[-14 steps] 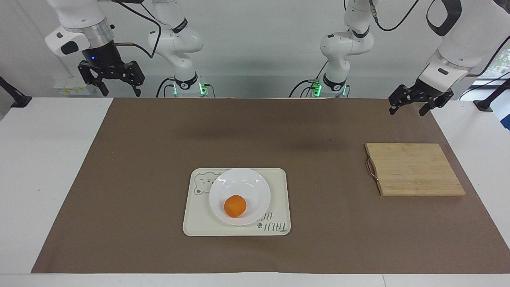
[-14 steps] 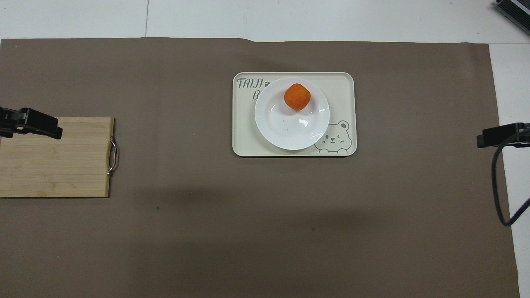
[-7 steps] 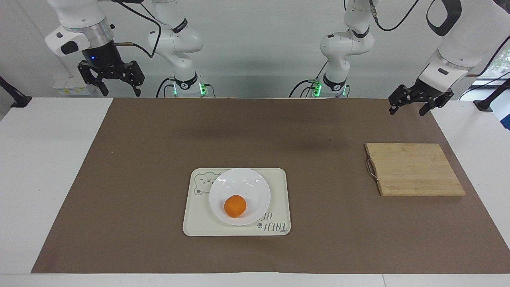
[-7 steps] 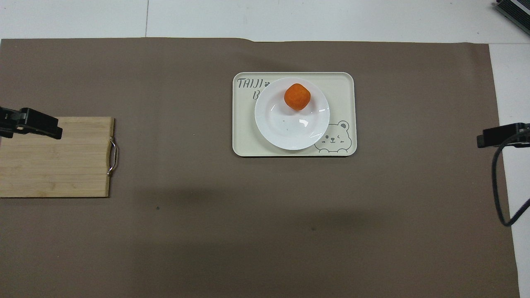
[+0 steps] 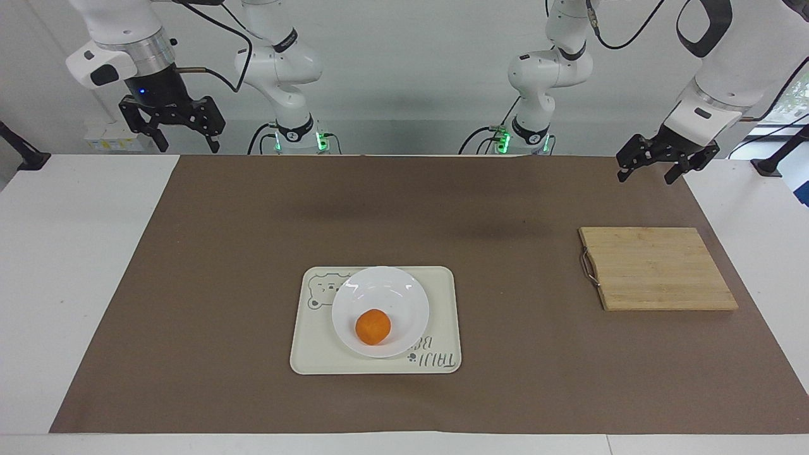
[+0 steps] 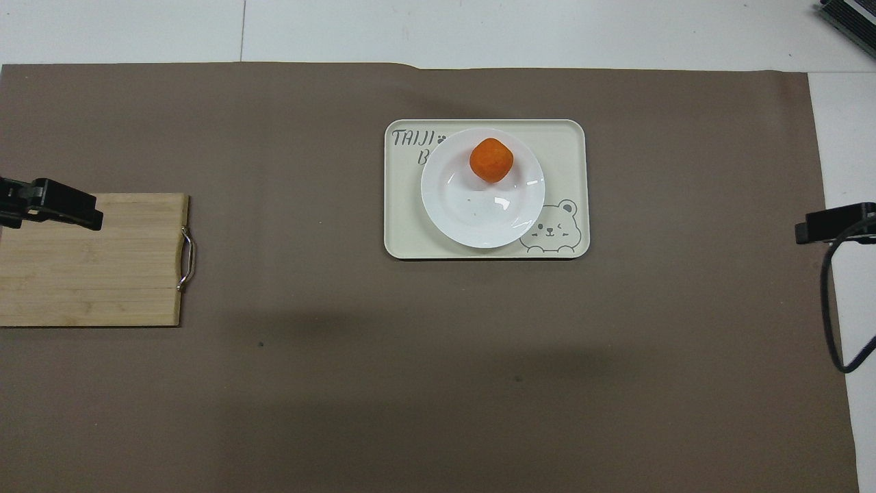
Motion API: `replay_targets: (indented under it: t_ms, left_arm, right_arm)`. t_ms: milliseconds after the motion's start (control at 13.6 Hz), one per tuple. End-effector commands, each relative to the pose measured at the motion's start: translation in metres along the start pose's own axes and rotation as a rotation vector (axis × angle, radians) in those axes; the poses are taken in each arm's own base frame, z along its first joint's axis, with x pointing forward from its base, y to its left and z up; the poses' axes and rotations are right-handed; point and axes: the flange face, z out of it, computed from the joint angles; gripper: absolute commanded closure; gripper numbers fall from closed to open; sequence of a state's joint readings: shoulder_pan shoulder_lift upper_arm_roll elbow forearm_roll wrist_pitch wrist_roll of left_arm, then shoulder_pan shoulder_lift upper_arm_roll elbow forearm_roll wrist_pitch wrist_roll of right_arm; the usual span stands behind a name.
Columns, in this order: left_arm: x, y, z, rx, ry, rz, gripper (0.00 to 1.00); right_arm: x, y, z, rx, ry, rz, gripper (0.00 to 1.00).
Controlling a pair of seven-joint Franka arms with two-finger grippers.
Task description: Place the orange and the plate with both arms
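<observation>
Two white robot arms are seen raised at the robots' edge of a table that is covered by a brown mat (image 5: 221,253).

The left gripper (image 5: 654,169) is held in the air above the mat's edge, at the left arm's end of the table. Its fingers are spread apart and nothing is gripped. A wooden board (image 5: 657,268) with a metal handle is laid flat on the mat below this gripper and a little farther out from the robots. In the overhead view, the left gripper's tip (image 6: 65,209) is seen over the board's (image 6: 89,267) far edge.

The right gripper (image 5: 183,142) is held high over the table's edge at the right arm's end. Its fingers are also spread, and nothing is gripped. No object lies under it.

Farther out, about midway between the two grippers and well apart from both, a cream tray (image 5: 442,316) with a bear print is set on the mat. A white plate (image 5: 385,291) rests on the tray. The orange (image 5: 373,327) sits in the plate, on the part farthest from the robots, and is touched by neither gripper.
</observation>
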State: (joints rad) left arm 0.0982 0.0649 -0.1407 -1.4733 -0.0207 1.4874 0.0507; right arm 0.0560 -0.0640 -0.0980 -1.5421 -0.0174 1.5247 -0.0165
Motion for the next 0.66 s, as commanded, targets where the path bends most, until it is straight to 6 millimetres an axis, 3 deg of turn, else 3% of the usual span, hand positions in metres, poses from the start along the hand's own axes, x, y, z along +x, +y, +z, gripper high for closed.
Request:
replay_targets:
  t_ms: [0, 221, 590]
  left_arm:
    - [0.0, -0.004, -0.004, 0.007, 0.003, 0.001, 0.0]
    - [0.001, -0.004, -0.004, 0.007, 0.002, 0.001, 0.0]
    - [0.001, -0.004, -0.004, 0.007, 0.002, 0.0, 0.0]
  right_arm:
    - [-0.005, 0.005, -0.002, -0.009, 0.002, -0.017, 0.0]
    - [0.003, -0.002, 0.002, -0.025, 0.029, 0.045, 0.0]
    - [-0.003, -0.006, 0.004, 0.005, 0.001, 0.025, 0.0]
